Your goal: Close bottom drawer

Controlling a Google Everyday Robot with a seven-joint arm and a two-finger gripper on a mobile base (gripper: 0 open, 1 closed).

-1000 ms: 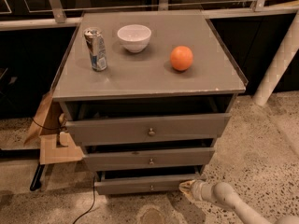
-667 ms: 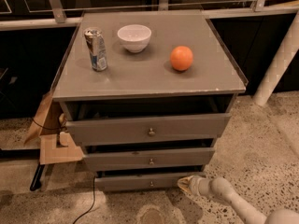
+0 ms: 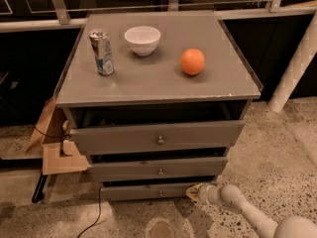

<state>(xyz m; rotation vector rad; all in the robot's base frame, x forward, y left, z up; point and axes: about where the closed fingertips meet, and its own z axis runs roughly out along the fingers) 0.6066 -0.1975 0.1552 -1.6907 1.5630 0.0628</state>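
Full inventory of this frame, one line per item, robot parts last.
cabinet: 1, grey, centre
can: 1, silver-blue, cabinet top, left
bowl: 1, white, top, back centre
orange: 1, orange, top, right of bowl
top drawer: 1, grey, partly pulled out
middle drawer: 1, grey, below it
bottom drawer: 1, grey, lowest
cardboard box: 1, brown, floor, left of cabinet
cable: 1, black, floor, front-left
post: 1, white, right
arm: 1, white, lower right
gripper: 1, cream, at bottom drawer's right end
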